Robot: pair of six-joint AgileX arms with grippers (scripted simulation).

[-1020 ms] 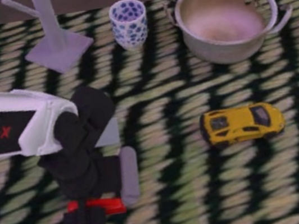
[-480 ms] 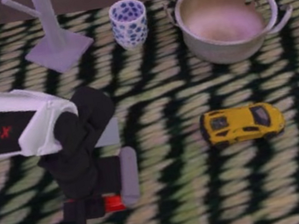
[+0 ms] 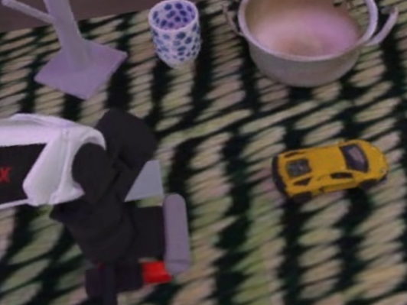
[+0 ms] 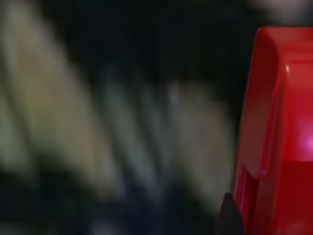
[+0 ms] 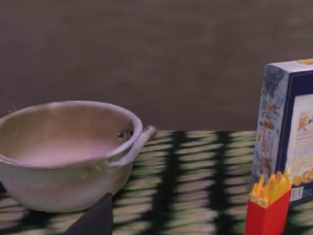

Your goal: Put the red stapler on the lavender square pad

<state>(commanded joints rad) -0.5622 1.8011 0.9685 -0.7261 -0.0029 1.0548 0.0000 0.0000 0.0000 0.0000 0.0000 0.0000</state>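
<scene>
The red stapler (image 3: 157,272) lies low at the near left of the table, only its right end showing from under my left gripper (image 3: 122,281), which is shut on it. The left wrist view is filled on one side by the stapler's red body (image 4: 279,132), with a dark fingertip (image 4: 229,218) against it. The lavender square pad (image 3: 147,181) lies just behind the gripper, mostly hidden by the left arm's black wrist. My right gripper (image 5: 139,226) is out of the top view, parked and open near the pot, with nothing between its fingers.
A yellow toy car (image 3: 329,168) sits right of centre. At the back stand a metal pot (image 3: 308,23), a blue-spotted cup (image 3: 176,31) and a lavender base with a post (image 3: 80,65). A printed box (image 5: 288,132) and a red fries carton (image 5: 268,210) stand beside the right gripper.
My left gripper came down over the stapler and covered its left part. Gripper and stapler have since shifted slightly toward the back together.
</scene>
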